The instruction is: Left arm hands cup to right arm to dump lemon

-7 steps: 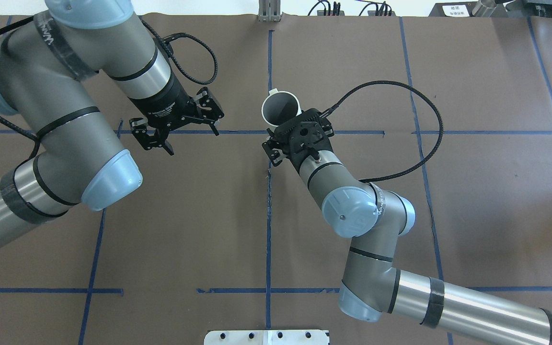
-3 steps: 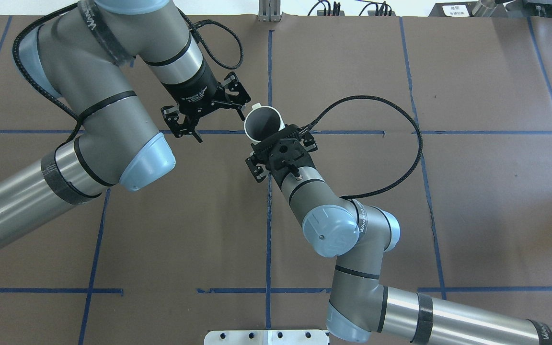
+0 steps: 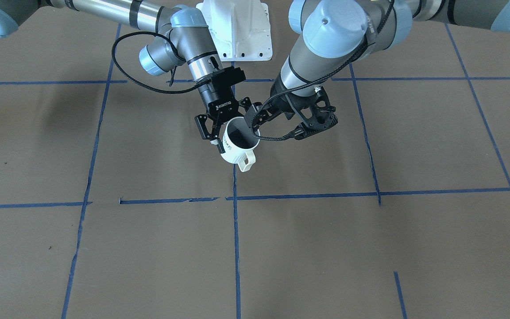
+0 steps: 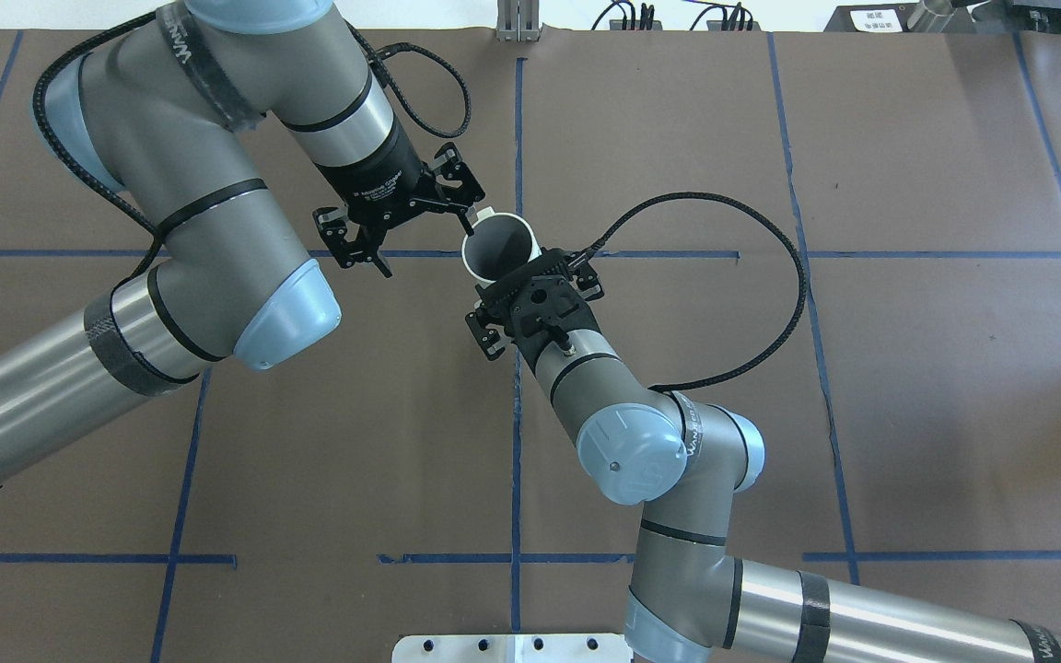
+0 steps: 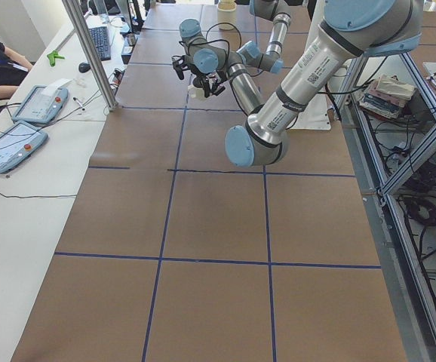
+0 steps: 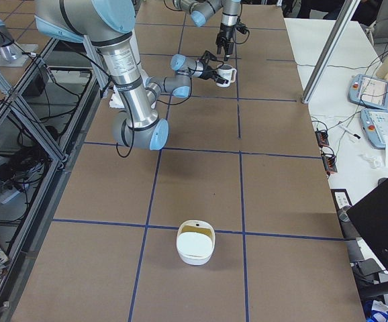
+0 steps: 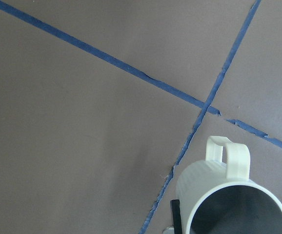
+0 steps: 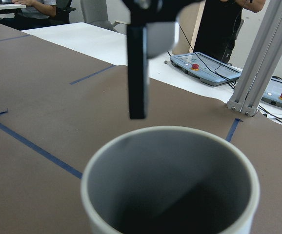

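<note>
The white cup (image 4: 500,247) is held above the table, mouth up, handle away from the robot. My right gripper (image 4: 514,269), the boxy one that reads "ROBOTIQ" (image 3: 232,133), is shut on the cup (image 3: 237,146). My left gripper (image 4: 425,241), the skeletal one (image 3: 277,128), is open just beside the cup, one finger near its rim; I cannot tell if it touches. The left wrist view shows the cup (image 7: 229,200) low and to the right. The right wrist view looks into the cup (image 8: 168,195): its grey inside looks empty. No lemon shows in any view.
Brown paper with blue tape lines (image 4: 517,138) covers the table. A white bowl (image 6: 195,243) with a yellowish inside stands far off toward the table's right end. The white robot base (image 3: 237,26) is at the back. Teach pendants (image 6: 372,90) lie on a side table.
My left arm has swung right and brought its open gripper up to the cup. My right arm has carried the cup left and toward the robot, to meet it.
</note>
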`<act>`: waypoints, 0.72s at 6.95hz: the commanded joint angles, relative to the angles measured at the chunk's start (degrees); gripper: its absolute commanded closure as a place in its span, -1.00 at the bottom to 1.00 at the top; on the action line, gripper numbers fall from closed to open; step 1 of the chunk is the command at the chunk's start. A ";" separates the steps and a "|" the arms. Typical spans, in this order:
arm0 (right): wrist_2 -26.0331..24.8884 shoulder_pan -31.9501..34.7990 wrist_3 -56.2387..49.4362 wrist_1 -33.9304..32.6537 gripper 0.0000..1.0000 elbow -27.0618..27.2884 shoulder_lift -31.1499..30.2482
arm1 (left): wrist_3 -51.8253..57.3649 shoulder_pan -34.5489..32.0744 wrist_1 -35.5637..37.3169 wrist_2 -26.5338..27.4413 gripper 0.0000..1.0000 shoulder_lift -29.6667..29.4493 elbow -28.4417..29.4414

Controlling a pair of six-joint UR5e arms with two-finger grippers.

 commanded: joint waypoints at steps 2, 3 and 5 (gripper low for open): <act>0.09 -0.16 0.14 1.58 -0.07 0.17 0.38 | -0.31 1.69 -1.47 1.77 -0.87 -0.11 0.98; 0.09 -0.25 0.05 1.59 -0.07 0.34 0.29 | -0.31 1.69 -1.47 1.86 -0.82 -0.11 1.07; 0.09 -0.51 -0.21 1.59 -0.07 0.35 0.38 | -0.31 1.77 -1.47 1.86 -0.78 -0.11 1.07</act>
